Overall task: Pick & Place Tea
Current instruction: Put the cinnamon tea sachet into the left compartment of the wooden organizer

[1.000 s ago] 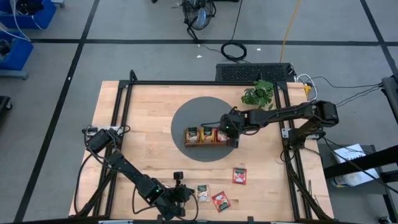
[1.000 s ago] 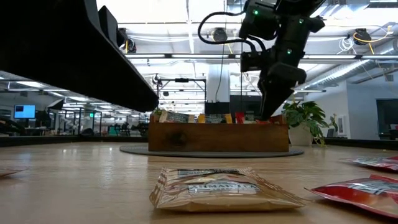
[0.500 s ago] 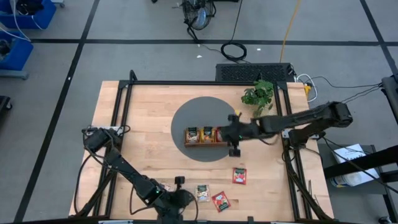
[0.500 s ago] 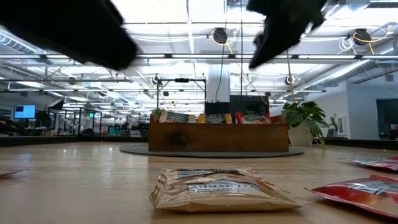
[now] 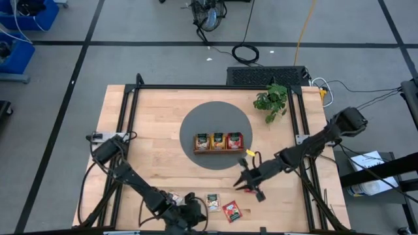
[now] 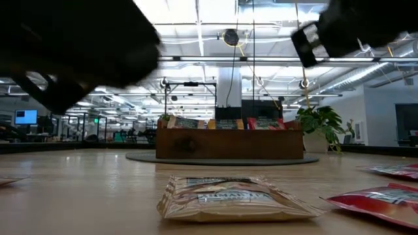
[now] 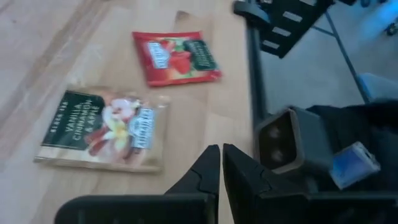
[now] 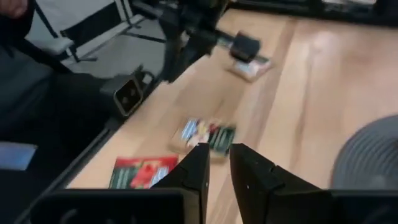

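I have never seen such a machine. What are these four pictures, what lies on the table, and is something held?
Two dark robot arms work at a wooden table. One camera looks down from above, one sits at table height, and one rides on each wrist. A wooden tray on a grey round mat holds sorted tea sachets. Loose sachets lie near the front edge: a beige vanilla one and a red one. The left gripper is shut and empty. The right gripper hovers over loose sachets, holding nothing.

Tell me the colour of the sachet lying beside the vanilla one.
Red sachet, clearest in the left wrist view.
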